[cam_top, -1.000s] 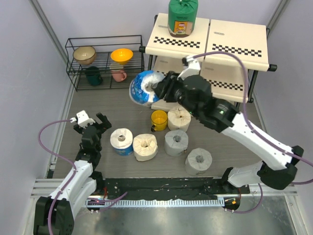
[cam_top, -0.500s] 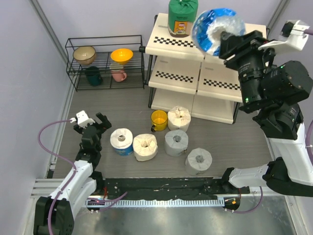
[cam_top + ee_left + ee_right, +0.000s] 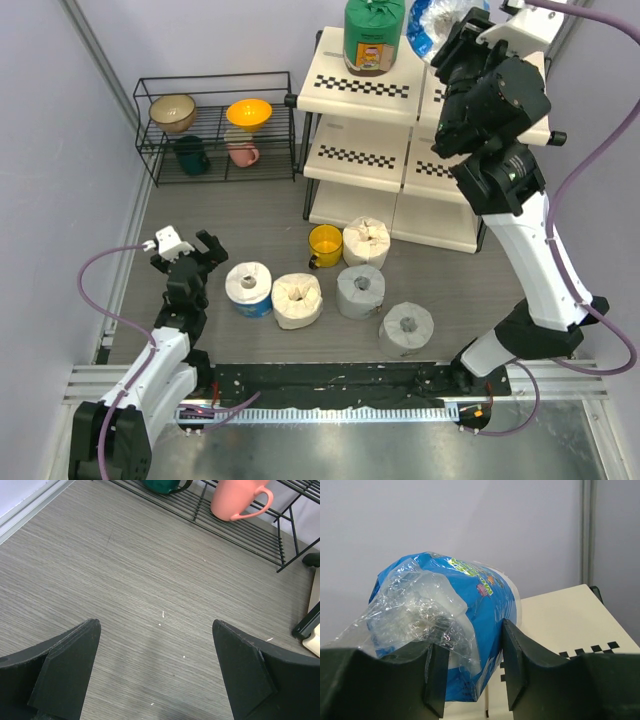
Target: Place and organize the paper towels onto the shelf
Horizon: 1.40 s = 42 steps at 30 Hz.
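Paper towels going up: blue-wrapped roll [image 3: 447,605] poised over the top tier of the shelf [image 3: 480,95].
Far left, the left gripper [image 3: 187,253] hangs low over the table [image 3: 240,210], jaws spread wide and holding nothing. To its right five loose rolls sit on the table, from a blue-and-white roll [image 3: 249,288] across to a grey-white roll [image 3: 406,330]. Up on the top tier stands the green roll [image 3: 374,35]. Just right of it the right gripper [image 3: 470,672] has its jaws nearly closed, clamped on the near end of the blue-wrapped roll with crinkled wrap bunched between them. The roll juts out past the fingertips, tilted, above the cream panel. Best bet, I'd say: lower it until it rests on the panel beside the green one, clear of the edge, then let go.
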Tool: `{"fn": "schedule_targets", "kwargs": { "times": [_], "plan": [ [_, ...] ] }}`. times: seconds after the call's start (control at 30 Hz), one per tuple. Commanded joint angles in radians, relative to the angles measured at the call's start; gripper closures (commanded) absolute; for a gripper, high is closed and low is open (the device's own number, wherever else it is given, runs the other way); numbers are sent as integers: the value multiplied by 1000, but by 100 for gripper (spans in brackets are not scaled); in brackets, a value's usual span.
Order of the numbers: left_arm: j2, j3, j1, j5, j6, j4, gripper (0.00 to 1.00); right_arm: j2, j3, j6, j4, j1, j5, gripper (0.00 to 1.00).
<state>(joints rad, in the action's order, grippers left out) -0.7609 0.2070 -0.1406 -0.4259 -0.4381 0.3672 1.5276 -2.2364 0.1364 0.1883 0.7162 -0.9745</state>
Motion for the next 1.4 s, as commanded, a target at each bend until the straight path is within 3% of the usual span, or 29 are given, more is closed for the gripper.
{"fn": "schedule_targets", "kwargs": {
  "times": [0.0, 0.17, 0.43, 0.77, 1.37],
  "plan": [
    [17, 17, 3, -16, -4, 26, 0, -4, -32, -46, -70, -84, 57, 82],
    [6, 22, 4, -16, -4, 22, 0, 34, -34, -119, -15, -179, 111, 82],
    [3, 25, 3, -16, -5, 21, 0, 91, -106, -316, 131, -345, 390, 82],
    [-3, 26, 3, -19, -4, 24, 0, 151, -163, -419, 246, -463, 655, 82],
    [2, 23, 3, -19, -5, 24, 0, 160, -157, -472, 289, -515, 783, 82]
  ]
}}
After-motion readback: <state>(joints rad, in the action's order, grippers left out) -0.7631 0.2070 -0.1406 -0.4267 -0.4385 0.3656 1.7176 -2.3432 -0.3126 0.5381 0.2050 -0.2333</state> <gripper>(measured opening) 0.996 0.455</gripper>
